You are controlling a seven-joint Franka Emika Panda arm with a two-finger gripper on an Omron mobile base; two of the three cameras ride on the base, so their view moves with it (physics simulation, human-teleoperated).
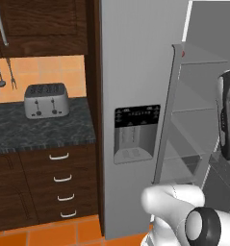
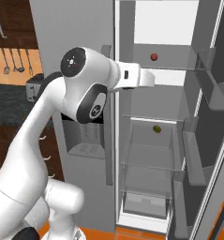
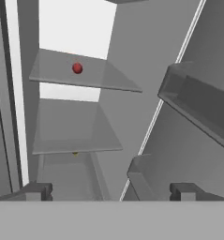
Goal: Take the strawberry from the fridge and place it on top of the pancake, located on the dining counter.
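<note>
The strawberry (image 3: pixel 77 68) is a tiny red berry lying on an upper glass shelf inside the fridge (image 2: pixel 71 42), whose right door stands swung open. From the right base it shows as a red dot (image 2: pixel 153 56) just above and beyond my hand. My gripper (image 3: pixel 109 192) is open with nothing between its fingertips (image 3: pixel 36 191). It sits at the fridge opening, below and short of the berry. The pancake and the dining counter are out of view.
A small round green fruit (image 2: pixel 156 129) lies two shelves below the berry. The open door's bins (image 3: pixel 197 98) crowd the right side. The closed left door carries the black dispenser panel (image 1: pixel 135 134). A toaster (image 1: pixel 46 100) stands on the dark granite counter (image 1: pixel 20 137).
</note>
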